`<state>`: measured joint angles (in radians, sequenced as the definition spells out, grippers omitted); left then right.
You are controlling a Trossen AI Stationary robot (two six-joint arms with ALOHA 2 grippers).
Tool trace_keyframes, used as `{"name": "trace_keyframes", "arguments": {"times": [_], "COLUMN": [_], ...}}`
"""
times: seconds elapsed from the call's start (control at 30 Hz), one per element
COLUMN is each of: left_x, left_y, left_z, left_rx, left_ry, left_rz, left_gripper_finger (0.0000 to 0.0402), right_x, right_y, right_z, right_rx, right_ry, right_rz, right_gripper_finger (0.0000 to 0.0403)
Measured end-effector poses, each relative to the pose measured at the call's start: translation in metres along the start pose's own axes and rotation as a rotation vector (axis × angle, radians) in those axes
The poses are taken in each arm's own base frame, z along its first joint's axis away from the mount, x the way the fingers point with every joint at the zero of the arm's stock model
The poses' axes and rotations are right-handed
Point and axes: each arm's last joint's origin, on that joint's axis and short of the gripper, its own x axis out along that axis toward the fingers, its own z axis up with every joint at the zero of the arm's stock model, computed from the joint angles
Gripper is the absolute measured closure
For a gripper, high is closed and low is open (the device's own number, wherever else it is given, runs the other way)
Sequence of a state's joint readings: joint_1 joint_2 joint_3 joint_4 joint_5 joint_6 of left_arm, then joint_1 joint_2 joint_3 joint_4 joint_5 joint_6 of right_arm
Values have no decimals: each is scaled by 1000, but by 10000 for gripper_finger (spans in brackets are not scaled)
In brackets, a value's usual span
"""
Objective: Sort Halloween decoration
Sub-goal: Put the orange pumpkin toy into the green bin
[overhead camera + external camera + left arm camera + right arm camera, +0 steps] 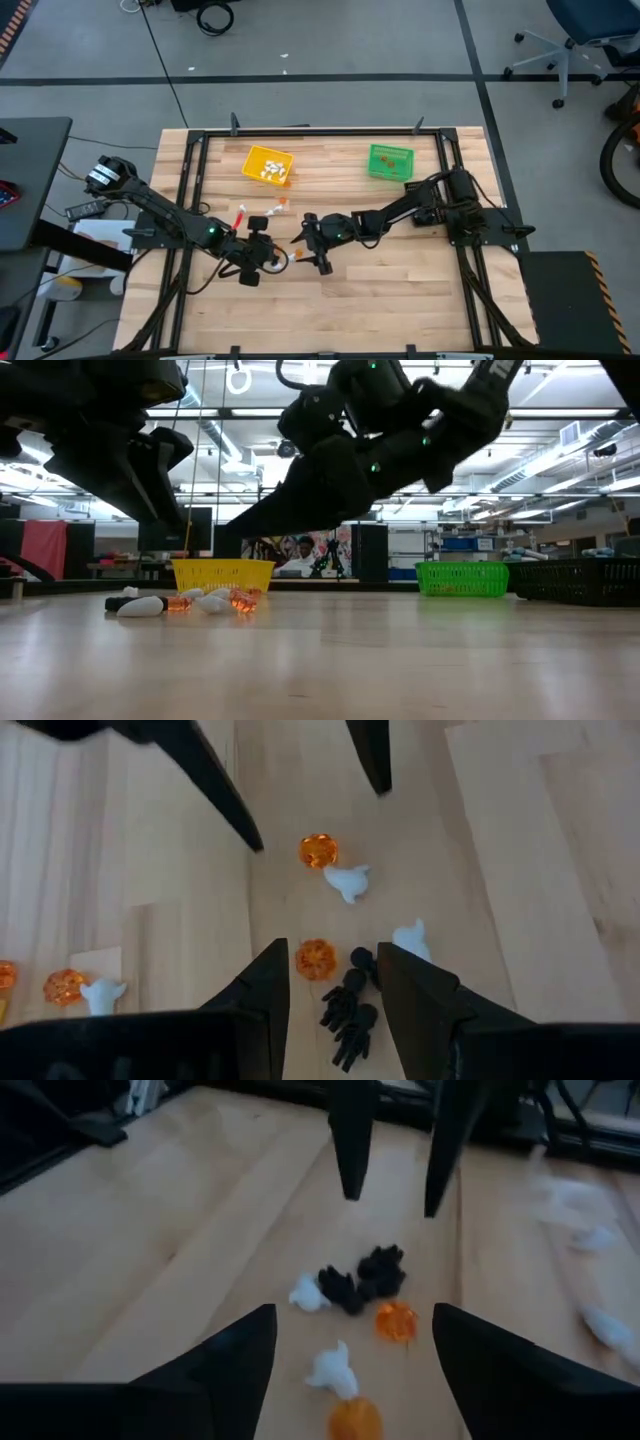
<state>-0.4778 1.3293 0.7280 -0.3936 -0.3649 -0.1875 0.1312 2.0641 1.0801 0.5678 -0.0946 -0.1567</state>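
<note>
The Halloween decoration is a small cluster of trinkets (284,256) lying on the wooden table between my two grippers. In the left wrist view, an orange trinket (316,959) and black ones (349,1011) lie below my open left gripper (335,982), with white ones (348,881) and another orange one (319,850) just beyond. My right gripper (355,1342) faces it from the other side, open wide. It hangs over a white trinket (333,1369) and an orange one (397,1321); the black ones (361,1279) lie beyond. Neither gripper holds anything.
A yellow bin (267,165) and a green bin (390,160) stand at the table's far side, and a black bin (580,580) is at the right in the low view. More trinkets (262,214) lie loose toward the yellow bin. A black frame edges the table.
</note>
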Motion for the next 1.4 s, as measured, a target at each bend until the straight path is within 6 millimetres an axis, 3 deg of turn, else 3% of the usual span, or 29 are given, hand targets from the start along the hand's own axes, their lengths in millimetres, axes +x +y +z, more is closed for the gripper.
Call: {"name": "trace_keyframes", "arguments": {"times": [0.23,0.43,0.67,1.07,1.4], "left_x": [1,1,1,1,-2], "left_y": [3,3,3,3,-3], "left_z": [-1,-1,-1,-4,-10], "left_rx": [0,4,6,-2,-37], "left_ry": [11,15,18,42,82], "left_rz": [13,12,12,13,7], "left_gripper_finger": [274,274,274,274,274], "right_x": [23,25,24,23,1], "right_y": [1,-4,-9,-9,-25], "right_z": [-36,-44,-50,-51,-33], "right_rx": [-30,-17,-1,4,-26], "right_ry": [-34,-17,44,70,218], "right_rz": [15,10,11,8,-99], "right_gripper_finger": [147,174,239,286,287]}}
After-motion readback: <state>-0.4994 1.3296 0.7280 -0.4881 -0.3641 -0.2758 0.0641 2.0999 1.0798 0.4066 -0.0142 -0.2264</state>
